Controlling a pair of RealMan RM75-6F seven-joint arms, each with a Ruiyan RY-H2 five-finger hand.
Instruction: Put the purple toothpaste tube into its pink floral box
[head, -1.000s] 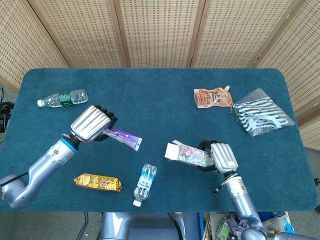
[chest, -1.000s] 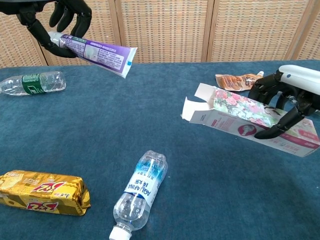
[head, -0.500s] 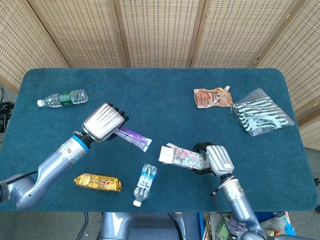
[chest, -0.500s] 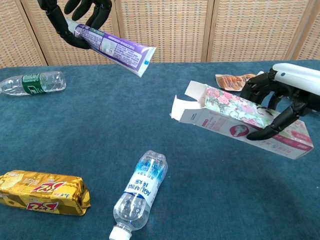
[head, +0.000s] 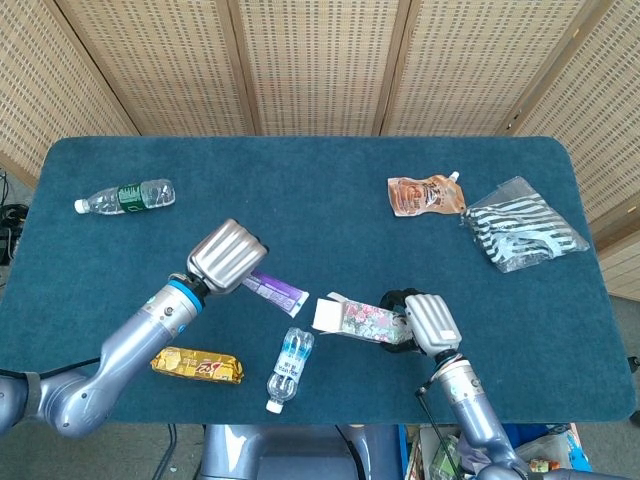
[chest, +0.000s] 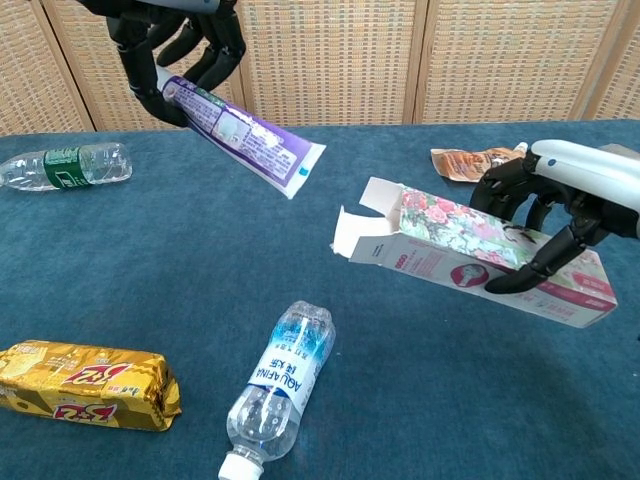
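The left hand (chest: 180, 40), at the upper left of the chest view, has its fingers (chest: 226, 38) clenched round the cap end of the purple toothpaste tube (chest: 250, 147), which hangs above the counter (head: 320, 180) and slopes down to the right. Since a second ago hand and tube have travelled rightward, and the tube's flat crimped end now points at the box mouth, nearer to it yet not touching.

The right hand (chest: 560, 215), at the right of the chest view, grasps the pink floral box (chest: 480, 255) with fingers over its top and a thumb on its side. The box is tilted, open flaps facing left toward the tube; it has moved left compared with the earlier frames. In the head view the tube (head: 275, 288) and box (head: 360, 318) sit side by side just below frame centre.

Unmoved on the counter: a clear water bottle (chest: 280, 385) at lower centre, a gold snack bar (chest: 85, 385) at lower left, a green-labelled bottle (chest: 65, 165) at far left, an orange pouch (head: 425, 195) and a striped bag (head: 520, 225) at upper right of the head view
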